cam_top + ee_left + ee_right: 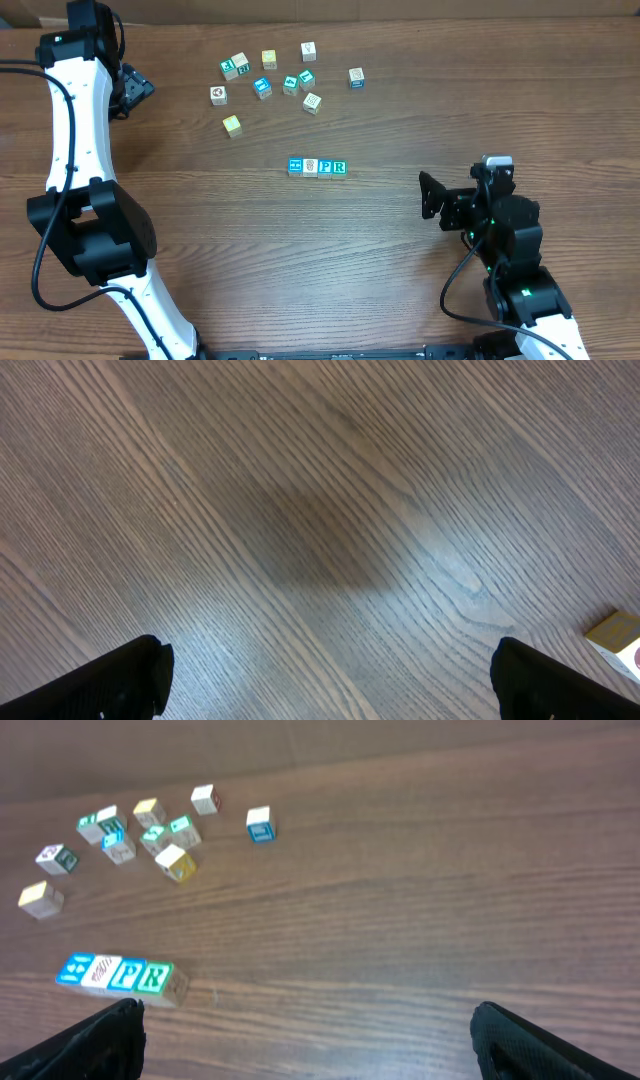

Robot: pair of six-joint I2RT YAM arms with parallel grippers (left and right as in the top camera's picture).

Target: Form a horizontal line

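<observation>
A straight row of four small cubes, the horizontal line (316, 167), lies mid-table: a blue face, a white face with a grey picture, a blue letter P, a green letter R. It also shows at the lower left of the right wrist view (118, 974). My right gripper (432, 195) is open and empty, well to the right of the row; only its fingertips (305, 1040) show in the right wrist view. My left gripper (135, 90) is open and empty at the far left, over bare wood (325, 680).
Several loose cubes (275, 80) are scattered behind the row, among them a yellow one (232, 125) and a white one (218, 95); they also show at the upper left of the right wrist view (150, 835). A cube corner (618, 640) shows at the left wrist view's right edge.
</observation>
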